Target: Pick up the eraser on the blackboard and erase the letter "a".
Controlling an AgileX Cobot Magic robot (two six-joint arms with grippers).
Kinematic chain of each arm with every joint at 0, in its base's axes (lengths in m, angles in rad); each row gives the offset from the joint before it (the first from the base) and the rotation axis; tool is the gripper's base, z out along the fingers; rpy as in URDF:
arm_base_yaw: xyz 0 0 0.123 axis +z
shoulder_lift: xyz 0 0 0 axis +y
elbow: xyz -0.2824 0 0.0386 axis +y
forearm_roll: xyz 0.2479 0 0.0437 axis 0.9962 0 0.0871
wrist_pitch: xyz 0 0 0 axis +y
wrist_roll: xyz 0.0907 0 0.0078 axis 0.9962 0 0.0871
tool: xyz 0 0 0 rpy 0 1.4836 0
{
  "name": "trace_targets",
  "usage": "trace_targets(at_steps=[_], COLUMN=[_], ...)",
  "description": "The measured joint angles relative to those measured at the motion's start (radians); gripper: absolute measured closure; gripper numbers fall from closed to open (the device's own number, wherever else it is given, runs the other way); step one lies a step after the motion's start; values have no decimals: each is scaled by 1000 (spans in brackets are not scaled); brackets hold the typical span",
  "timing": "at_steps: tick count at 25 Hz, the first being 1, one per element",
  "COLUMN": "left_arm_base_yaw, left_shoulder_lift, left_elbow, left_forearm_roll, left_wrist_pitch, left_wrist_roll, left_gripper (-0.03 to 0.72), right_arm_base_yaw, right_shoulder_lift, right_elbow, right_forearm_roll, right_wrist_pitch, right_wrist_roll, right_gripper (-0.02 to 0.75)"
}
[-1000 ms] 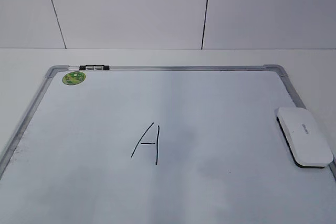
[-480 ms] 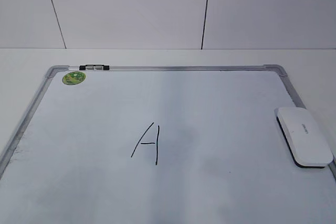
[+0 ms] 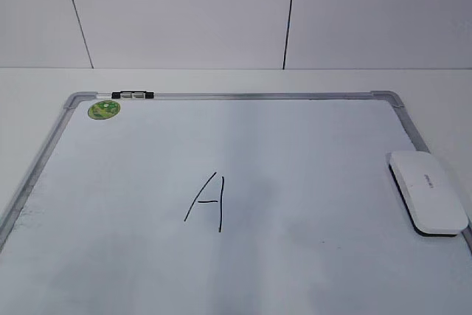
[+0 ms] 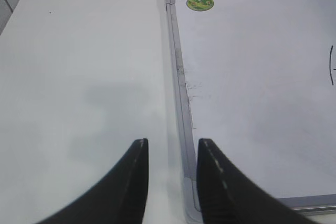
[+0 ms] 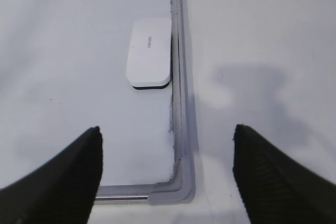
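The white eraser (image 3: 428,192) lies flat at the right edge of the blackboard (image 3: 258,97), a white board in a silver frame. In the right wrist view the eraser (image 5: 150,59) sits against the board's right rail (image 5: 178,77), ahead of my right gripper (image 5: 167,127), which is wide open and empty above the near right corner. My left gripper (image 4: 173,141) hovers over the board's near left corner (image 4: 176,77), jaws apart with nothing between them. A lowercase letter "a" does not show in any view. Neither gripper appears in the exterior view.
A tall capital "A" (image 3: 208,201) in black marker stands near the board's middle. A round green sticker (image 3: 103,110) and a black clip (image 3: 133,95) sit at the far left corner. White table surrounds the board; a white wall rises behind.
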Motion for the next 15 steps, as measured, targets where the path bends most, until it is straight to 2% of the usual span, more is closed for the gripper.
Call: trace_targets(at_steps=[15], left_arm_base_yaw=[0], left_shoulder_lift=[0], left_elbow=[0], left_forearm_roll=[0], left_wrist_pitch=[0], left_wrist_roll=[0], left_gripper=[453], right_arm_base_yaw=[0], right_shoulder_lift=[0], right_elbow=[0], right_forearm_roll=[0], right_wrist_pitch=[0], right_wrist_roll=[0], right_gripper=[146])
